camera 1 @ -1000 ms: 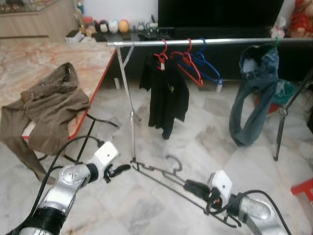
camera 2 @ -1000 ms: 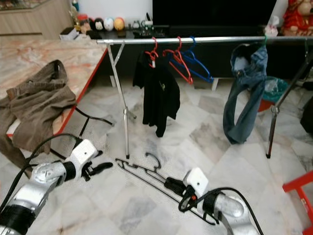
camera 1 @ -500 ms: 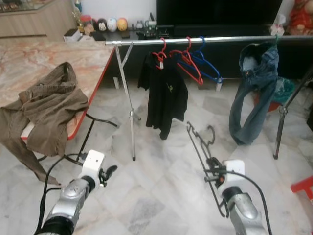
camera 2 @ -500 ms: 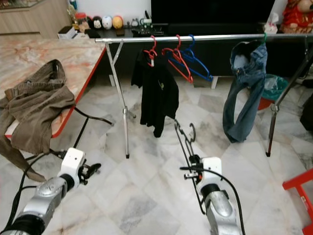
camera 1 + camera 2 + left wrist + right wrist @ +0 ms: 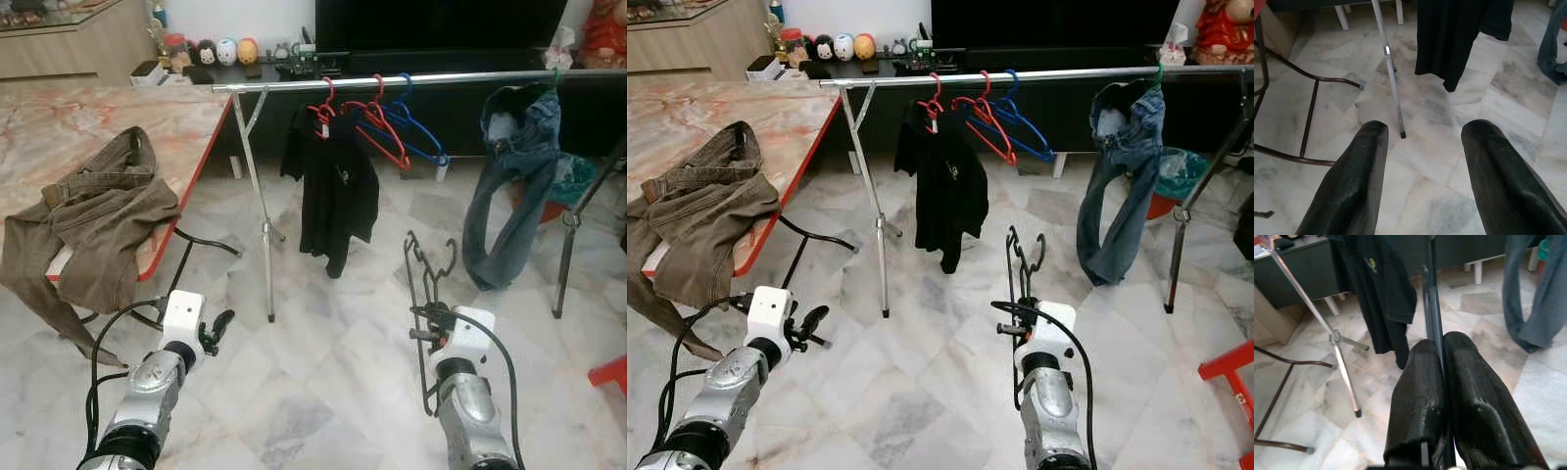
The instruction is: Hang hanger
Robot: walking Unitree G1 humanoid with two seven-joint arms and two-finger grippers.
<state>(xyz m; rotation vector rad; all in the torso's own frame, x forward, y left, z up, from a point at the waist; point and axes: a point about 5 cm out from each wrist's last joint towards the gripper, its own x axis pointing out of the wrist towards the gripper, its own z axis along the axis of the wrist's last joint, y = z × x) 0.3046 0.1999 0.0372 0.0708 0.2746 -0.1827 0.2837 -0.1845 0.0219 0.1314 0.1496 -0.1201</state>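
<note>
The black hanger (image 5: 423,294) stands almost upright in the right gripper (image 5: 428,336), its hook at the top, low over the marble floor (image 5: 333,392) and in front of the clothes rail (image 5: 411,81), well short of it. One marble-topped table (image 5: 78,127) with a red edge fills the left side, and one brown garment (image 5: 93,220) lies draped over its near corner. One silver rail runs across the scene on thin legs. On it hang one black shirt (image 5: 333,191) on a red hanger (image 5: 321,110), one more red hanger (image 5: 377,122) that is bare, one bare blue hanger (image 5: 416,132), and one pair of blue jeans (image 5: 509,186) on a green hanger further right. That makes four hangers on the rail and one in the gripper.

Both silver arms reach forward and low from the bottom of the eye views. The right arm points straight ahead, and in the right wrist view its two black fingers (image 5: 1420,396) press together on the hanger's thin bar (image 5: 1431,313), which runs up between them toward the shirt. The left gripper (image 5: 214,328) hovers over the floor near the rail's left leg (image 5: 260,215), holding nothing. In the left wrist view its fingers (image 5: 1356,176) stand wide apart, with the foot of that leg seen between them.
</note>
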